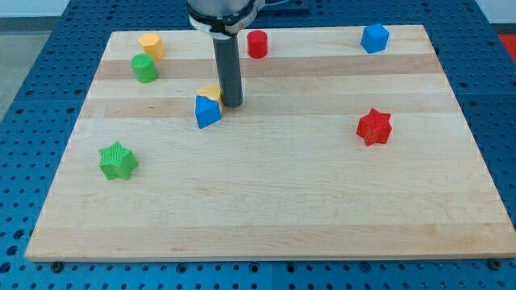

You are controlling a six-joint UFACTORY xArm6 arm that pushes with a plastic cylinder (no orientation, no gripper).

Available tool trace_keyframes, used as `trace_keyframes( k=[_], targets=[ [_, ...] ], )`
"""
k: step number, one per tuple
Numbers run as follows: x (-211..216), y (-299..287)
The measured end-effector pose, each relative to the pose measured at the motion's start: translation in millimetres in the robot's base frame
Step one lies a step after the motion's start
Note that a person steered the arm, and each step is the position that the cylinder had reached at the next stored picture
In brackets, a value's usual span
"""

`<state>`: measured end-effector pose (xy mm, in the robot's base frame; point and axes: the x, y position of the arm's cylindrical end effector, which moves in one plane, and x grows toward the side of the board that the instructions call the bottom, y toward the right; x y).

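My tip (232, 104) rests on the board just right of a small yellow block (211, 93), touching it or nearly so. That yellow block is pressed against the upper right side of a blue triangular block (207, 112), which partly hides it. The rod rises from the tip toward the view's top. A red cylinder (257, 43) stands above and right of the tip.
A yellow hexagonal block and a green cylinder (145, 68) sit at the upper left. A green star (118, 160) lies at the left, a red star (374, 126) at the right, a blue block (374, 38) at the upper right. The wooden board (266, 201) lies on a blue perforated table.
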<state>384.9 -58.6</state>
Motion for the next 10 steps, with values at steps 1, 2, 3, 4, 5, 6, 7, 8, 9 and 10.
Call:
trace_keyframes(
  k=[1, 2, 3, 4, 5, 6, 7, 8, 9, 10],
  targets=[
    [2.4, 0.0],
    [0.2, 0.0],
    [-7.7, 0.0],
    [-9.1, 0.0],
    [-9.1, -3.9],
    [-9.1, -43.3],
    [-9.1, -73.7],
    [-9.1, -73.8],
    [-11.7, -56.1],
    [-27.4, -50.6]
  ],
)
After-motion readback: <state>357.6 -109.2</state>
